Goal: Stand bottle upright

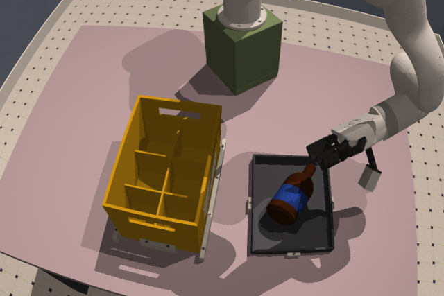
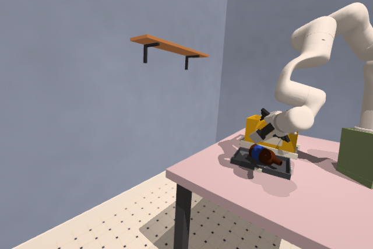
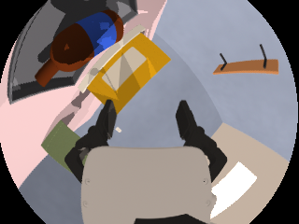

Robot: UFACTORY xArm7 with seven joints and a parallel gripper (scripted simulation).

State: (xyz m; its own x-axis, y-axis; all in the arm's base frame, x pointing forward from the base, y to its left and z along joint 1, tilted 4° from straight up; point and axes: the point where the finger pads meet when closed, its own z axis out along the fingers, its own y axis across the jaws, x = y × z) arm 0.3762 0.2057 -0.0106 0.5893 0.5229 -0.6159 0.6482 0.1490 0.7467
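Observation:
A brown bottle with a blue label (image 1: 291, 196) lies on its side in the dark grey tray (image 1: 291, 206), neck toward the tray's far right corner. It also shows in the exterior view (image 2: 264, 154) and in the wrist view (image 3: 80, 44). My gripper (image 1: 324, 152) hovers above the tray's far right corner, close to the bottle's neck tip, tilted. Its fingers stand wide open with nothing between them. The bottle lies off to the side of the fingers in the wrist view.
A yellow crate (image 1: 166, 170) with dividers stands left of the tray on the pink table. The green arm pedestal (image 1: 241, 49) stands behind. A wall shelf (image 2: 168, 46) hangs far off. The table's edge lies near the tray in the exterior view.

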